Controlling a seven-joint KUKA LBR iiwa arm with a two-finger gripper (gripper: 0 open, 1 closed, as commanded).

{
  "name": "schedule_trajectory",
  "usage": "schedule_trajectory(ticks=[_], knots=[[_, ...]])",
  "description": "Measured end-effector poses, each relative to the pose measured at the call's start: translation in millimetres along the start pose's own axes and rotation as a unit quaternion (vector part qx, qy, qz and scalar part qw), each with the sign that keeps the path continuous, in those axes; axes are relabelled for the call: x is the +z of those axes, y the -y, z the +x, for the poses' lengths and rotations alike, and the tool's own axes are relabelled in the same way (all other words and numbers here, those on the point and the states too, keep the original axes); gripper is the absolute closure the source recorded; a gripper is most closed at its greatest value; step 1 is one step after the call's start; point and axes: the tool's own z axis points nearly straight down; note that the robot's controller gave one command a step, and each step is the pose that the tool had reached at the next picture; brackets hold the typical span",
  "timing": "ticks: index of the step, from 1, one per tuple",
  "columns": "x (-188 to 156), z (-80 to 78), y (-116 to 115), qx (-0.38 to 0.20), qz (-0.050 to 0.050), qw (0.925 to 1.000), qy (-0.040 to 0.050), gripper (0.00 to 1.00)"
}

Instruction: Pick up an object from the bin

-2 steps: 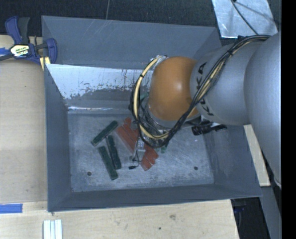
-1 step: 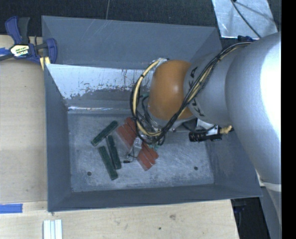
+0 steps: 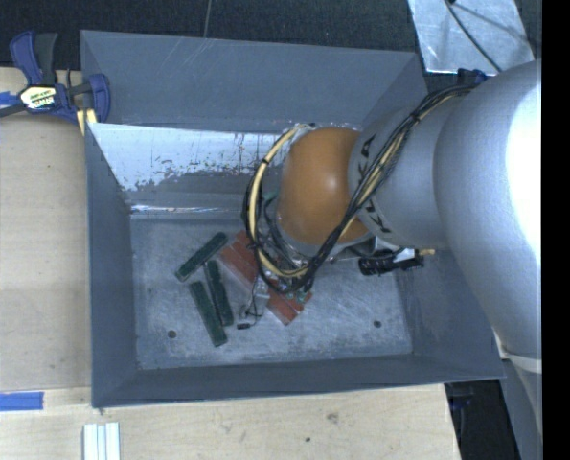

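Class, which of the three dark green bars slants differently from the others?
The uppermost bar, slanting up to the right; the left lower bar and right lower bar lie roughly parallel below it.

In the bin [image 3: 112,286], three bars [image 3: 208,314] lie on the floor left of centre: one tilted behind, two side by side before it; just right of them lie two plates [image 3: 239,254], one behind, one before and further right; the arm [image 3: 313,195] reaches in from the right, its wrist over the plates.
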Motion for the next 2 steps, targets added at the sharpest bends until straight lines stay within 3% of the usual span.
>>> schedule_trajectory(ticks=[1, 2], knots=[[1.0, -19.2, 6.8, 0.056, 0.000, 0.9984, -0.0014, 0.00], [-3.5, -3.3, -0.4, 0.001, -0.001, 1.0000, 0.0006, 1.00]])
